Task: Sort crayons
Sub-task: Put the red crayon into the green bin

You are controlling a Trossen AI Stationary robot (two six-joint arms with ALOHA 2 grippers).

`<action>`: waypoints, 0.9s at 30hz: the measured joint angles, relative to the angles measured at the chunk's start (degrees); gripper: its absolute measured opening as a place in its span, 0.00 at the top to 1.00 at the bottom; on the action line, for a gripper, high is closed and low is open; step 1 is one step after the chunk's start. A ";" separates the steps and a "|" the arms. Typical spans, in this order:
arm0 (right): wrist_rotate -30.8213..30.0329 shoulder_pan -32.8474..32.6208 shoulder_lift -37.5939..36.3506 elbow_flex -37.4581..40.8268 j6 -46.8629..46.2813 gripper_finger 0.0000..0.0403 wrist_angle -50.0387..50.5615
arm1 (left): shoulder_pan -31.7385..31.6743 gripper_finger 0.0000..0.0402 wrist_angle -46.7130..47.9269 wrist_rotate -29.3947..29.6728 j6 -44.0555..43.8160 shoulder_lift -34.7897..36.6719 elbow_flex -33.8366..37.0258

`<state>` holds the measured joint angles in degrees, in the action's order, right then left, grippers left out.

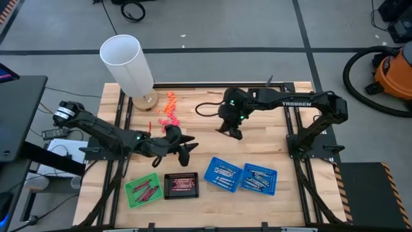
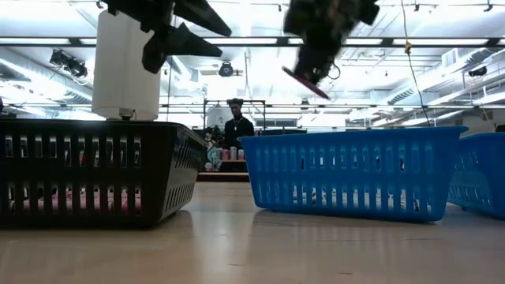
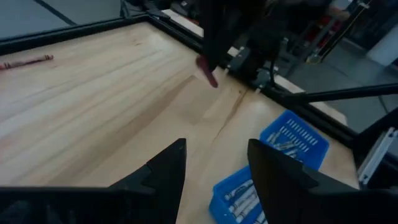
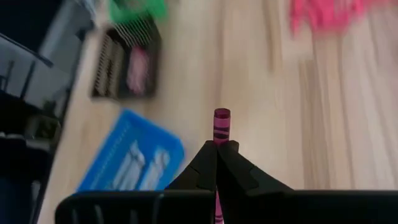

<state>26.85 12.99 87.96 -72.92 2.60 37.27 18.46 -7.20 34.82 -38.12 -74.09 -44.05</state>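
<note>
My right gripper (image 1: 232, 132) hovers above the middle of the table, shut on a magenta crayon (image 4: 221, 123). The crayon also shows in the low view (image 2: 304, 83), high above the baskets. My left gripper (image 1: 187, 149) is open and empty, in the air just left of the right gripper and beyond the black basket (image 1: 181, 185); its fingers stand apart in the left wrist view (image 3: 214, 162). A loose dark red crayon (image 3: 25, 62) lies flat on the wood. Two blue baskets (image 1: 223, 174) (image 1: 259, 178) hold pale silver crayons; the black and green baskets (image 1: 143, 189) hold reddish ones. My right gripper pinches the magenta crayon between its two fingertips, along the crayon's length. One end (image 4: 221, 118) sticks out past the fingertips and the rest (image 4: 217, 211) runs back between the fingers. The fingers slant downward, and the crayon is lifted clear of the table.
A heap of stubby orange-pink pieces (image 1: 168, 109) lies at the far left of the table beside a tall white cylinder (image 1: 129, 64). The four baskets stand in a row along the near edge. Bare wood lies between the heap and the baskets. A person (image 2: 237, 130) stands in the room beyond.
</note>
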 joint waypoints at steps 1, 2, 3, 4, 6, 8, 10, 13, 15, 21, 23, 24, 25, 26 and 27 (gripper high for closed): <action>0.00 -0.80 0.00 -0.58 -0.01 0.98 -2.21 | -0.09 0.54 -0.16 0.03 0.45 -0.50 -0.27; 0.00 -1.63 -0.01 -1.09 0.00 0.98 -4.59 | -0.41 0.54 -0.51 0.01 1.41 -1.11 -0.83; -0.01 -2.45 -0.02 -1.37 0.00 0.98 -7.00 | -0.65 0.54 -0.82 -0.03 2.70 -1.62 -1.61; -0.22 -3.25 -0.02 -1.51 -0.02 0.98 -9.32 | -0.82 0.54 -1.09 0.02 4.17 -1.99 -2.38; -1.94 -4.81 -0.02 -1.78 -0.11 0.98 -13.22 | -1.47 0.54 -1.64 0.01 6.80 -3.08 -3.92; -3.70 -6.04 -0.02 -1.84 -0.39 0.98 -16.58 | -2.39 0.54 -1.10 0.11 7.69 -4.21 -4.38; -4.63 -6.90 -0.02 -1.84 -1.82 0.98 -19.51 | -3.22 0.52 -1.09 0.28 7.45 -5.10 -4.59; -4.90 -7.82 -0.02 -1.88 -3.47 0.98 -22.41 | -4.15 0.49 -2.34 0.47 7.51 -5.52 -4.70; -6.06 -8.35 -0.02 -1.88 -4.40 0.98 -22.95 | -4.33 0.47 -2.96 0.42 8.03 -5.52 -4.70; -8.12 -9.37 -0.04 -1.88 -4.42 0.98 -23.82 | -4.39 0.45 -7.31 -3.59 15.18 -5.52 -4.72; -8.31 -9.50 -0.04 -1.88 -4.41 0.98 -24.37 | -4.54 0.45 -8.00 -4.13 16.18 -5.53 -4.72; -8.33 -9.52 -0.04 -1.88 -4.40 0.98 -24.61 | -4.66 0.46 -8.45 -4.26 16.30 -5.52 -4.72; -8.30 -9.55 -0.04 -1.88 -4.40 0.98 -24.84 | -4.80 0.46 -9.02 -4.25 16.32 -5.52 -4.72; -8.30 -9.55 -0.04 -1.88 -4.40 0.98 -24.96 | -4.82 0.47 -9.49 -4.24 16.34 -5.52 -4.72; -8.28 -9.55 -0.04 -1.88 -4.41 0.98 -24.99 | -4.88 0.48 -9.81 -4.20 16.47 -5.52 -4.73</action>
<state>18.56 3.44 87.92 -74.81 -1.82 12.29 13.58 -17.01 30.61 -21.65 -79.61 -48.78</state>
